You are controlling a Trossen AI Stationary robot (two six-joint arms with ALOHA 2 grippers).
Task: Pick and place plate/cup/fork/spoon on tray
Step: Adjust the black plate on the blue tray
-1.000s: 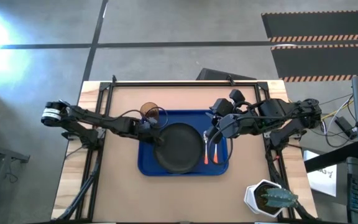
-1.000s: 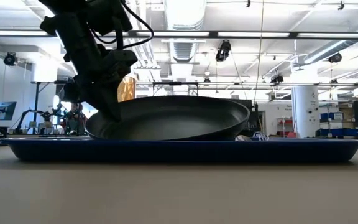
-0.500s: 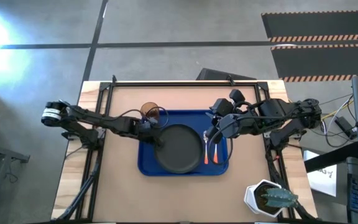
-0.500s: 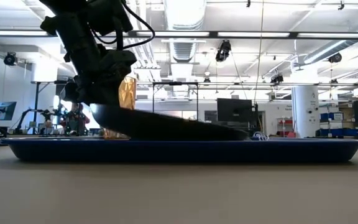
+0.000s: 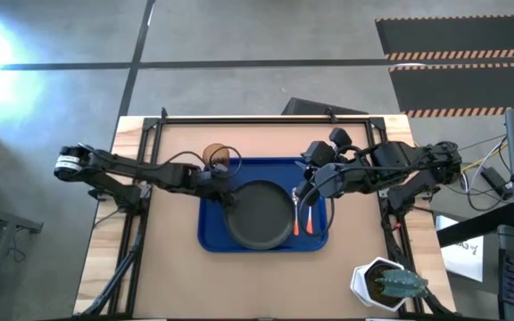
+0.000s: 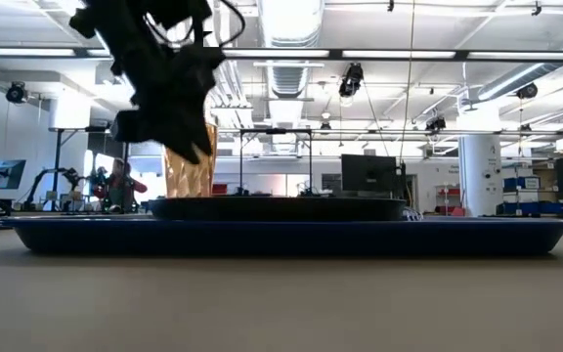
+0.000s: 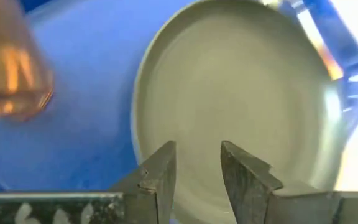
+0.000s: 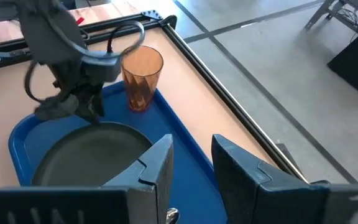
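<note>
The black plate [image 5: 259, 214] lies flat on the blue tray [image 5: 212, 236]. The amber cup [image 5: 219, 159] stands at the tray's far left corner. My left gripper [image 7: 197, 165] hovers open above the plate's left rim and touches nothing; the low view shows it [image 6: 195, 149] raised clear of the plate [image 6: 277, 207]. My right gripper [image 8: 191, 165] is open over the tray's right part, with nothing between its fingers. Below it, cutlery with orange-red handles [image 5: 297, 223] lies on the tray to the right of the plate. I cannot tell the fork from the spoon.
A white pot with a green plant [image 5: 384, 285] stands at the table's near right corner. A dark metal frame [image 5: 239, 119] runs along the far edge and down both sides. Bare table [image 5: 257, 285] lies in front of the tray.
My left gripper held the plate tilted, its left rim raised. It lowered that rim until the plate lay flat on the tray. Then it opened, let go and rose a little.
</note>
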